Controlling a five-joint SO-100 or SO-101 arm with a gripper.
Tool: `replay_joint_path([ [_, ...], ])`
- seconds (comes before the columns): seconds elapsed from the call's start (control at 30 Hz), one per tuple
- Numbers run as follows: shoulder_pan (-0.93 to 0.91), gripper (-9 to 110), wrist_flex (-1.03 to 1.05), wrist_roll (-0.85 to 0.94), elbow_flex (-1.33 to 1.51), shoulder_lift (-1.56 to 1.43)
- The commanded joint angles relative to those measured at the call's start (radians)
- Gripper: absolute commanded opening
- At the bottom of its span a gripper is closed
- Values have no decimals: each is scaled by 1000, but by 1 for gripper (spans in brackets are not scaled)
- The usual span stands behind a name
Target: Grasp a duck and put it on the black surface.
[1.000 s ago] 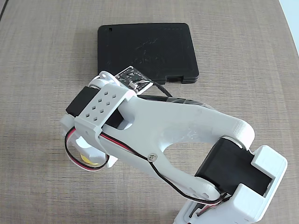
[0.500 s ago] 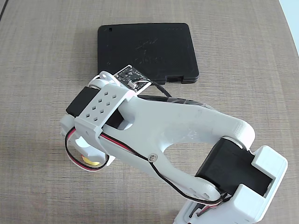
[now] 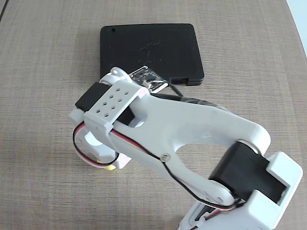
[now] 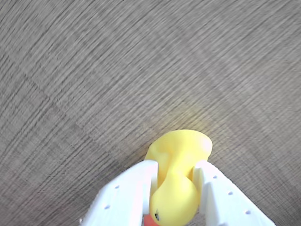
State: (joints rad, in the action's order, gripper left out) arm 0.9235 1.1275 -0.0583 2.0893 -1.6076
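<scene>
A: Where is the duck (image 4: 178, 174) at this moment?

B: It is between the two white fingers (image 4: 129, 195) of the gripper (image 4: 175, 188). In the wrist view both fingers press on its sides, so the gripper is closed on the duck. The brown wood-grain table (image 4: 94, 84) fills the whole background there.

A: Which way does the duck point?

B: Its long axis runs about from the bottom edge of the wrist view toward the top, a little tilted to the right. The round head is at the bottom, near the camera, with a small orange-red part of the beak just visible at the lower edge. The wider body goes out beyond the fingertips, toward the table.

A: Does it touch the table?

B: I cannot tell this. The wrist view is a little blurred.

A: And in the fixed view?

B: There the white arm (image 3: 192, 129) covers nearly all of it. Only a small yellow piece of the duck (image 3: 110, 167) shows under the gripper (image 3: 103, 158), in the left part of the bench and nearer to the front edge than to the far edge.

A: Where is the black surface (image 3: 151, 50)?

B: It lies flat near the far edge of the bench, about in the middle of it. The duck is well apart from it, on the near side. The wrist part of the arm partly overlaps the near edge of the case in this view.
</scene>
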Motion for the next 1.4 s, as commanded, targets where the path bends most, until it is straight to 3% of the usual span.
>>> replay_joint_path([
  [0.0, -77, 4, 104, 6, -58, -276],
  [0.23, -364, 4, 310, 8, -281, -436],
  [0.43, -532, 4, 252, 8, -459, -313],
  [0.87, -568, 4, -64, 0, -537, 206],
  [1.37, -604, 5, -270, 8, -537, 313],
])
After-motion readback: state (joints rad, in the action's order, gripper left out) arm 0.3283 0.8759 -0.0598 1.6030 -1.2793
